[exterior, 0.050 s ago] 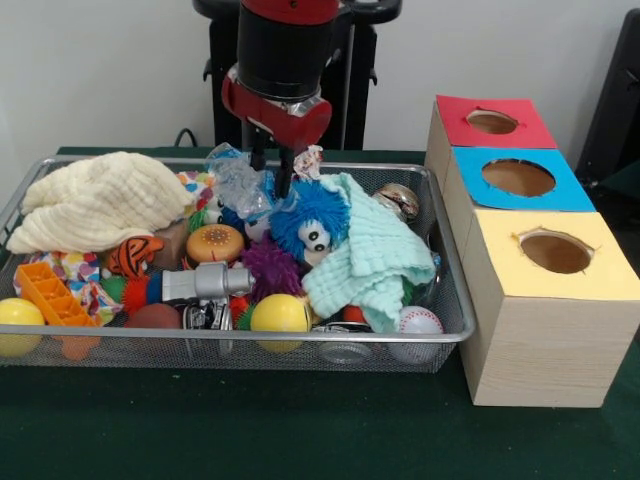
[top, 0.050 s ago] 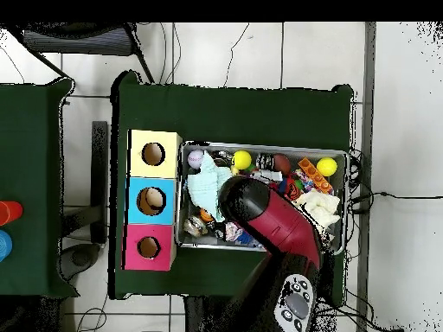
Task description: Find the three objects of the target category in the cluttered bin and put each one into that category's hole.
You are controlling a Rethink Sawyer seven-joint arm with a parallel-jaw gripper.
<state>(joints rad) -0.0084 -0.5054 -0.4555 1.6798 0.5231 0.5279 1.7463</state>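
The target category is not told, so I cannot say which toys count; all lie in the wire bin [exterior, 0.050 s ago: 440, 335]. The pincer [exterior, 0.050 s ago: 271, 158] hangs part-open, with the clear plastic between its fingers, above the blue fuzzy toy [exterior, 0.050 s ago: 310, 222]. It should grip the clear plastic and lift it, avoiding the mint cloth [exterior, 0.050 s ago: 375, 262]. Only the overhead view shows something inside the blue hole [top, 0.050 s ago: 153, 201].

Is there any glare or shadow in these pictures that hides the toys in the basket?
Front view: light is even, with only a small bright glint on the shiny metal ball; the wire basket casts a soft shadow on the green cloth. Overhead view: no glare, but the red arm covers the basket's middle, hiding the pincer and the toys beneath it.
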